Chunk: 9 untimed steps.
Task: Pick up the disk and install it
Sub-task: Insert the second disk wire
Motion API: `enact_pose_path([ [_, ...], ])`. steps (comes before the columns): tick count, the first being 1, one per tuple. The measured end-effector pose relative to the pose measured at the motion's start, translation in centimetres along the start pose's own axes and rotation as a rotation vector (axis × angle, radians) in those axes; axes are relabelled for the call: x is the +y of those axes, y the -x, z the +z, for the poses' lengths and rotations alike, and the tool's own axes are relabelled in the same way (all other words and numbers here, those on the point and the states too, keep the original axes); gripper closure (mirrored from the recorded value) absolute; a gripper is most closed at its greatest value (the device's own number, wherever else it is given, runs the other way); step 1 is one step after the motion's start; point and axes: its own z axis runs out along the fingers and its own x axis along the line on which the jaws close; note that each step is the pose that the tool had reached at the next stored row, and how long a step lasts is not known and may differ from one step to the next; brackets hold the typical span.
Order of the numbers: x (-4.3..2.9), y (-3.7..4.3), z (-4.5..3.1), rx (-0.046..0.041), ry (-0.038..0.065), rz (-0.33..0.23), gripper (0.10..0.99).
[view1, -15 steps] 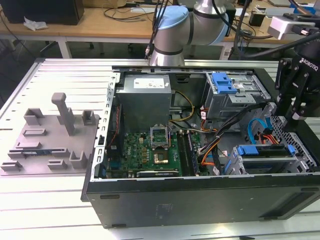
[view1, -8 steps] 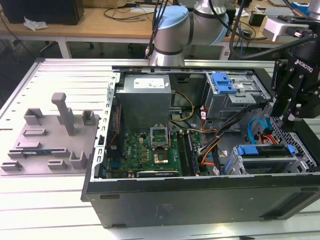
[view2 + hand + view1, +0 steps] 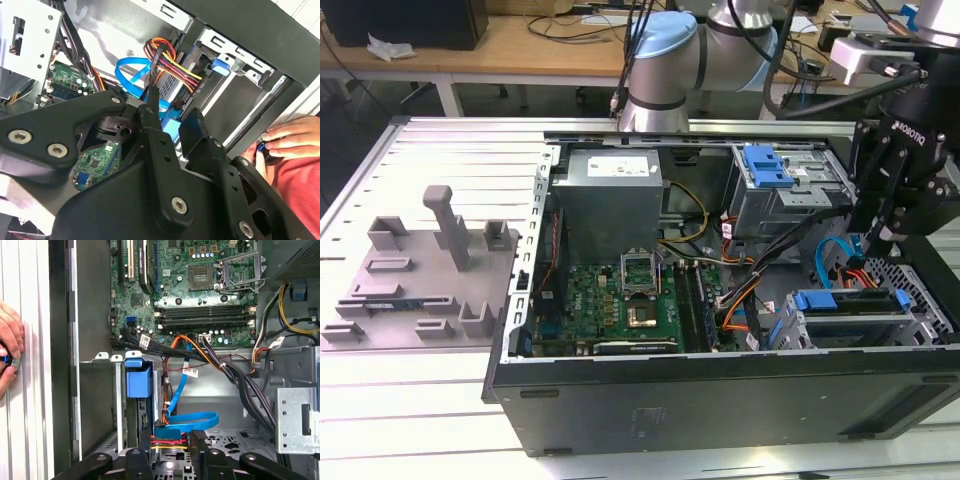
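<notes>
Already the disk [image 3: 850, 303] sits in the lower drive cage [image 3: 920, 325] at the front corner of the open computer case [image 3: 720, 395], on the exterior view's right, its blue caddy rail running along the top edge. The black jaws hang just above and behind that cage, over a loop of blue data cable [image 3: 832, 255]. A second cage with a blue latch [image 3: 766, 166] stands farther back. On the bench [image 3: 410, 400] to the exterior view's left lies a grey fixture plate [image 3: 415, 290].

In the second wrist view, the jaws stand apart with a blue cable connector [image 3: 171, 126] between them; whether they touch it cannot be told. A bundle of red, yellow and orange wires [image 3: 170, 62] runs just past them, and a person's hand [image 3: 292, 140] rests outside the case wall.

In the first wrist view, the disk [image 3: 137, 382] stands edge-on inside its cage, near the case wall. The parted jaws straddle the blue connector [image 3: 172, 432] beside it, with the motherboard [image 3: 200, 290] beyond.
</notes>
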Motion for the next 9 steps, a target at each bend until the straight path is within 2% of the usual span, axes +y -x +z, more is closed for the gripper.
enact_pose_path([
  [7, 0.03, -0.04, 0.17, 0.0001, 0.0, 0.0, 0.647],
  [9, 0.03, -0.16, 0.18, -0.0037, 0.0, 0.0, 0.647],
])
